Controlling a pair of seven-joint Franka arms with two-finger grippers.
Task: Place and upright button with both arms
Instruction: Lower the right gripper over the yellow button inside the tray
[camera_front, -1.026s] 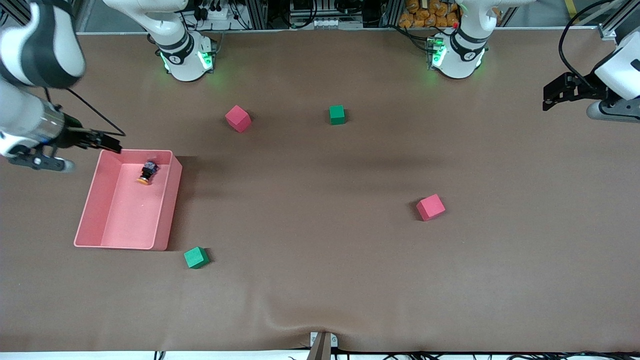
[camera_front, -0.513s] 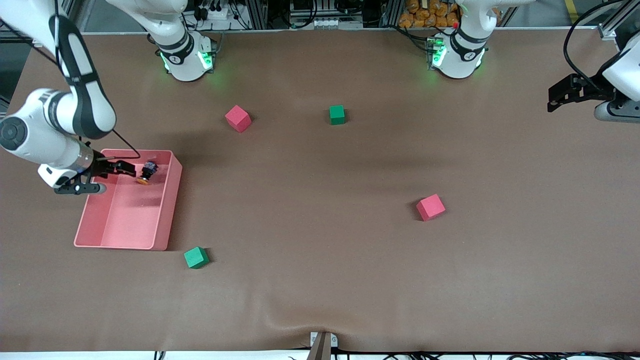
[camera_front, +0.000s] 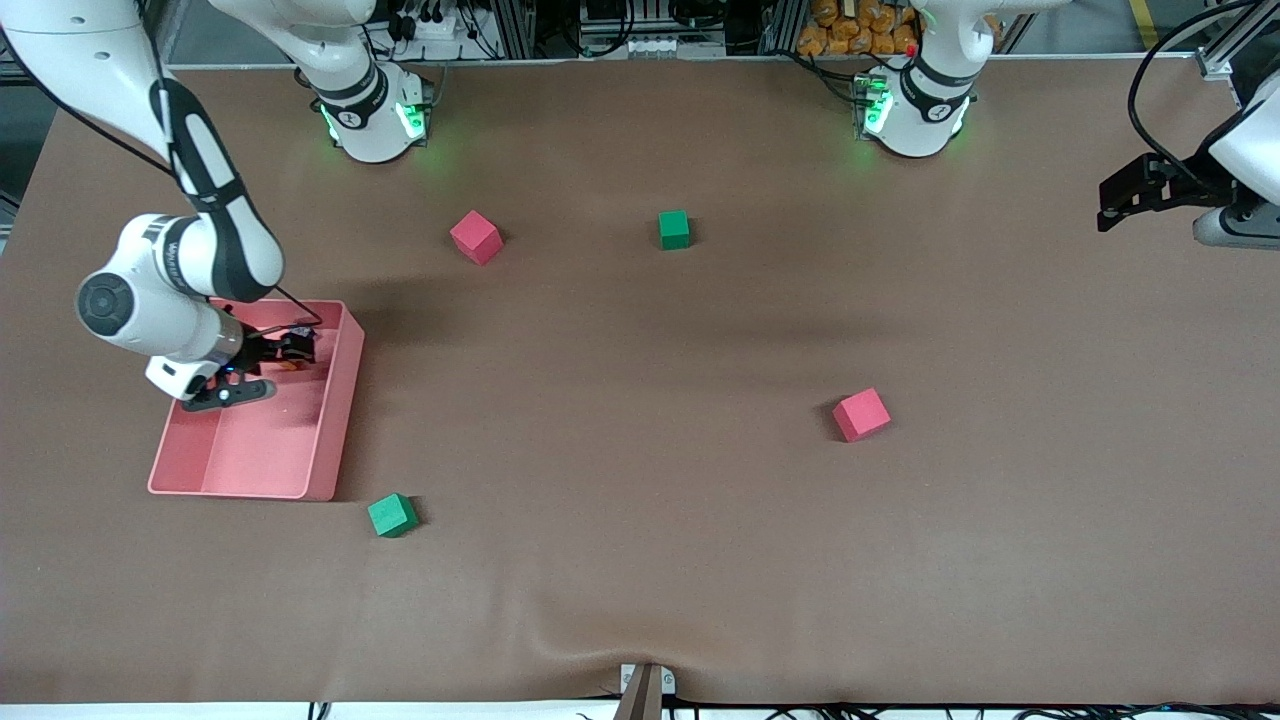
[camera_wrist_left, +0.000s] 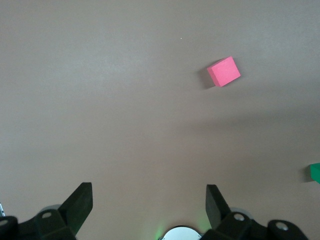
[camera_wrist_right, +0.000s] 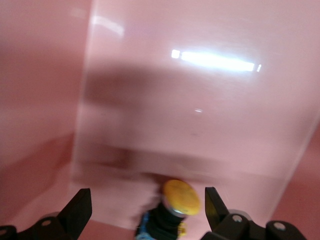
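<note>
The button (camera_wrist_right: 181, 197) has an orange cap and a black body and lies tilted on the floor of the pink bin (camera_front: 250, 460), at the end farther from the front camera. My right gripper (camera_front: 288, 350) is down inside the bin and open. In the right wrist view the right gripper (camera_wrist_right: 146, 207) has the button between its jaws, closer to one finger (camera_wrist_right: 214, 204), and it does not grip it. In the front view the hand hides most of the button. My left gripper (camera_front: 1108, 208) waits open and empty above the table at the left arm's end; its wrist view shows the left gripper (camera_wrist_left: 149, 202) empty.
A red cube (camera_front: 476, 237) and a green cube (camera_front: 674, 229) lie near the arms' bases. Another red cube (camera_front: 861, 414) lies mid-table and shows in the left wrist view (camera_wrist_left: 224, 71). A green cube (camera_front: 392, 515) sits beside the bin's near corner.
My right arm swung from outside the bin's edge down into the bin, and its gripper came up around the button. The button has not moved. My left gripper barely shifted.
</note>
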